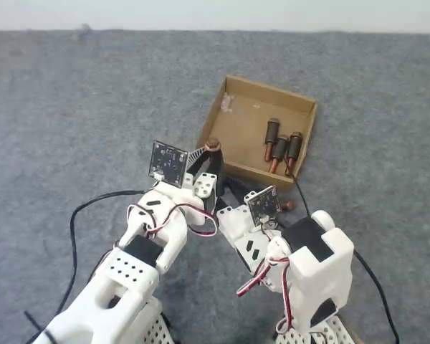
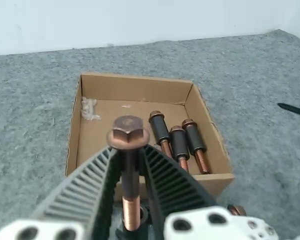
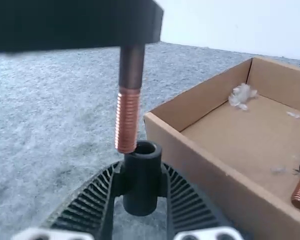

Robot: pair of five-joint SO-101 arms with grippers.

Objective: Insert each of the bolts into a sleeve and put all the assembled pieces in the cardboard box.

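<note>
Bolt (image 2: 126,172): copper, hex-headed, upright, head up and threaded end down. It is pinched at the plain shank between the ribbed fingers of the left gripper (image 2: 127,152), with the head standing proud of the fingertips.

Sleeve (image 3: 141,187): black tube, upright, mouth open to the top. The right gripper (image 3: 141,172) is pressed in on it from both sides, directly beneath the left gripper.

The bolt's threaded tip hangs level with the sleeve's rim, set off to one side of the bore. It is not yet inside, by my reading.

Step in hand, as I judge it, is mating the pair.
- Slide the bolt sideways until the tip is over the centre of the hole.
- Keep both axes in line, then lower straight down.
- A tilted entry would likely catch the threads on the rim or push the sleeve askew in its grip.
- The right gripper should stay firm and the left should descend slowly.

Cardboard box (image 2: 135,89): just beyond both grippers, open-topped. Its near wall is close behind the held sleeve.

Count:
- Three assembled pieces (image 1: 281,149) lie side by side in the box, towards the wall on the right gripper's side.
- One bare bolt is in hand, and one empty sleeve is in hand.
- One small copper item (image 1: 287,206) lies on the grey table (image 1: 72,107) beside the right gripper, outside the box. It is possibly another bolt, but too little shows to be sure.
- One scrap of white fluff (image 2: 89,107) sits in the box's far corner on the left gripper's side.
</note>
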